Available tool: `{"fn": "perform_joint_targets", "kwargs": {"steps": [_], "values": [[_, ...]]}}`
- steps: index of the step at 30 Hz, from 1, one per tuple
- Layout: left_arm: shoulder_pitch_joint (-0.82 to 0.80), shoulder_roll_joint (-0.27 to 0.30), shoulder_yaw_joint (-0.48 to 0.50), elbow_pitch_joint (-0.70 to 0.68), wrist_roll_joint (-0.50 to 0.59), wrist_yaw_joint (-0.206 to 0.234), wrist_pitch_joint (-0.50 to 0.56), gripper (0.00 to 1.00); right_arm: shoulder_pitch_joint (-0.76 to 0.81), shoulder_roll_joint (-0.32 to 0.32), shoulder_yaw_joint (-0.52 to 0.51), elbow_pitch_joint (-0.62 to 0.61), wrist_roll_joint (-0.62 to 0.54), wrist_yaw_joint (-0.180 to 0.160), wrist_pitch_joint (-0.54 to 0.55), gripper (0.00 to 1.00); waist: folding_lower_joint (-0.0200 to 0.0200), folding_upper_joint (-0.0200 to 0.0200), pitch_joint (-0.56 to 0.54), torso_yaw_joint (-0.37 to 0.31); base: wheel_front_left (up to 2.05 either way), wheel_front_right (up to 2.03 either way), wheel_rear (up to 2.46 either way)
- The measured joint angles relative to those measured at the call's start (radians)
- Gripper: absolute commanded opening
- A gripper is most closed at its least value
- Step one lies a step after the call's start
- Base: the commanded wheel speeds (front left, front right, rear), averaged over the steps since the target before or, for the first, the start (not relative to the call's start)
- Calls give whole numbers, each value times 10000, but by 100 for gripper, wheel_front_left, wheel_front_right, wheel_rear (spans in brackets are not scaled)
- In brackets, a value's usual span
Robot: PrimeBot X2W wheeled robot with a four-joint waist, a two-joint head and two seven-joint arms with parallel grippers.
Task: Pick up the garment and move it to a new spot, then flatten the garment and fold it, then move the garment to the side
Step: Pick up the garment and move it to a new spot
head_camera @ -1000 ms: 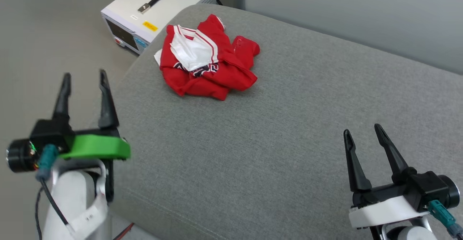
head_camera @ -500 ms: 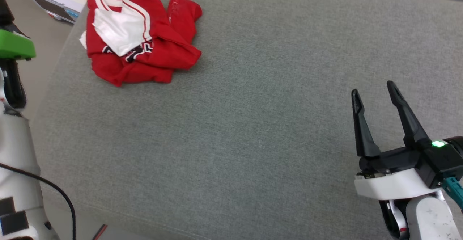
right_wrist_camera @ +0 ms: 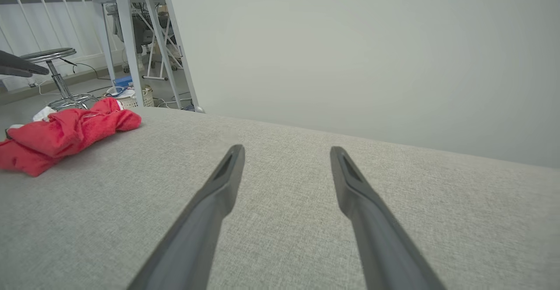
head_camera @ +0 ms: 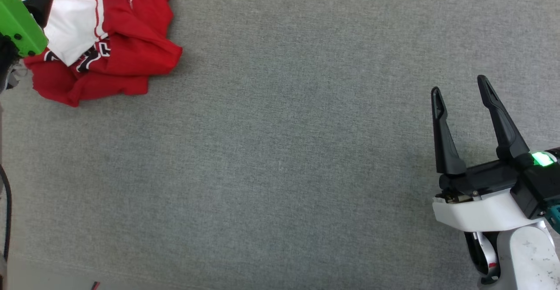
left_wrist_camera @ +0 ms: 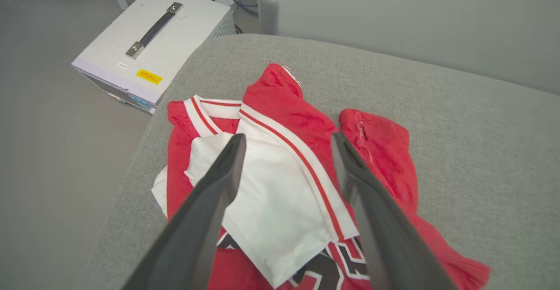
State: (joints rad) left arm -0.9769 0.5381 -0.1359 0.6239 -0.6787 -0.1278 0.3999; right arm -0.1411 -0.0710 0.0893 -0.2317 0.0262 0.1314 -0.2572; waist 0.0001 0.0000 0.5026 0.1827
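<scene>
The garment (left_wrist_camera: 380, 150) is a crumpled red jersey with a white sleeve, striped trim and black lettering. It lies in a heap near the left edge of the grey cushion (head_camera: 280, 150), at the top left corner of the head view (head_camera: 118, 58). My left gripper (left_wrist_camera: 287, 139) hovers just over the heap, open, with the white sleeve showing between its fingers and nothing held. Its green wrist mount (head_camera: 17, 27) covers the heap's left side. My right gripper (head_camera: 458, 85) is open and empty above bare cushion at the right, far from the garment (right_wrist_camera: 65, 137).
A white equipment case with a black handle (left_wrist_camera: 153, 40) stands on the floor just beyond the cushion's left edge. Further off are a stool (right_wrist_camera: 52, 62) and table legs (right_wrist_camera: 144, 40). A plain wall runs behind the cushion.
The head camera has swung down and closer, so the whole picture has shifted. My left gripper has gone from beside the cushion's edge to over the garment. Both grippers stay open.
</scene>
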Motion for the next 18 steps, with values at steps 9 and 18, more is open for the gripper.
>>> {"fn": "perform_joint_targets", "kwargs": {"steps": [9,18], "values": [[-310,531,-1787,602,-1189,0,2723,100,-159,-40,-4,-50,-54,0,0,100,0,0,518,-305,0,0,0],[-675,686,-3358,1147,-1091,2,3131,100,-354,-36,27,-36,-58,0,0,100,-2,0,926,-447,0,0,0]]}}
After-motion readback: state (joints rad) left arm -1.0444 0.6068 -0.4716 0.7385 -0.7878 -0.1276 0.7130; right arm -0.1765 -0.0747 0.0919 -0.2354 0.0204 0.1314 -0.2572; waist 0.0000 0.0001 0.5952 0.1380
